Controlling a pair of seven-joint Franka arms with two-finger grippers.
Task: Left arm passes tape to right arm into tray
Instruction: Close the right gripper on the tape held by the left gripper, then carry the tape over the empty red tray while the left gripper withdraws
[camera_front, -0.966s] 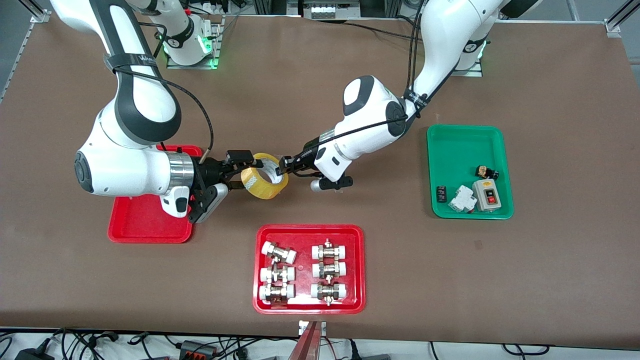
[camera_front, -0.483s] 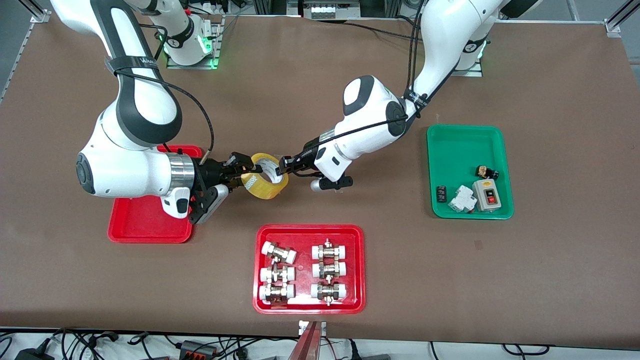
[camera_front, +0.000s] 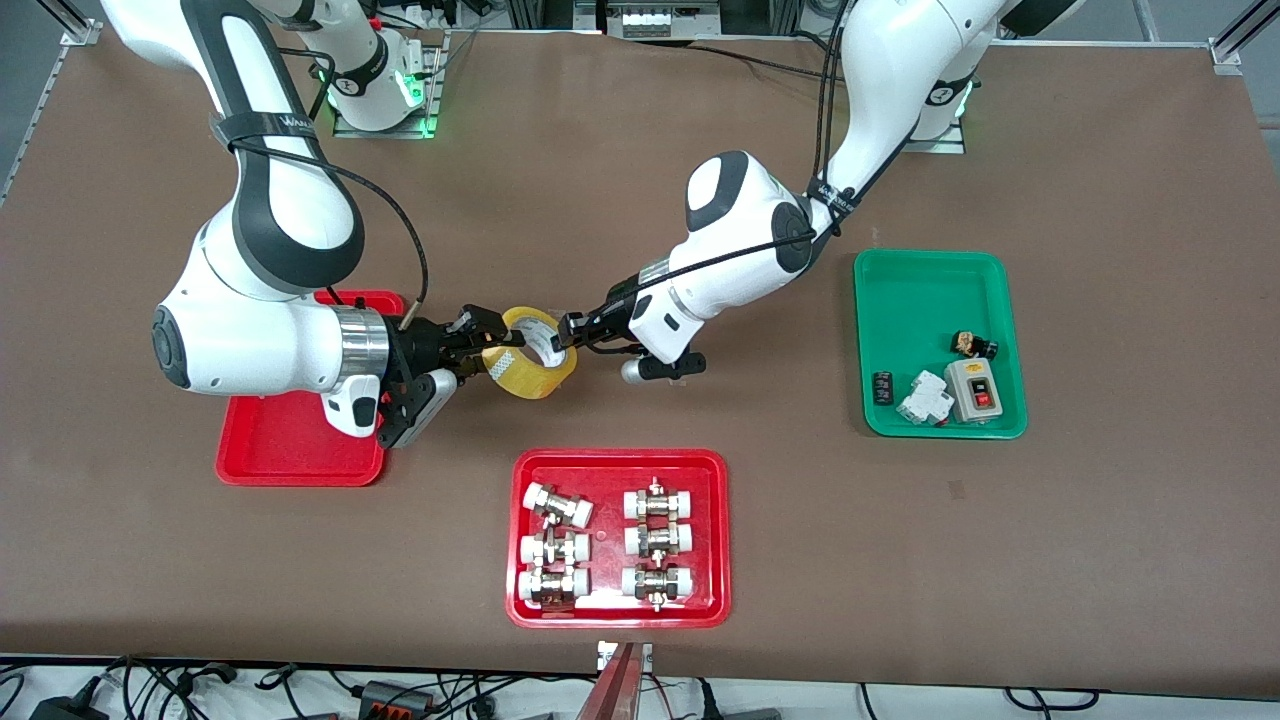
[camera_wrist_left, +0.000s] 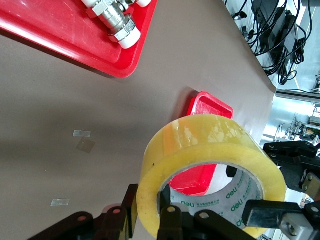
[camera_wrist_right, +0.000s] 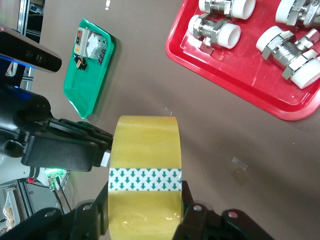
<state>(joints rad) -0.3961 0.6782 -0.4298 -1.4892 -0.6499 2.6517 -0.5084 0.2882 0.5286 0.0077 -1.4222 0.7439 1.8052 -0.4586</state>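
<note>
While both arms meet over the middle of the table, we see the tape held in the air between them, above bare tabletop. Our left gripper pinches one side of the roll through its hole, its jaws closed on the wall. Our right gripper clamps the other side, its fingers pressed against the roll's flat faces. We see the tray near the right arm's edge of the table, partly under the right arm's wrist, apart from the tape.
</note>
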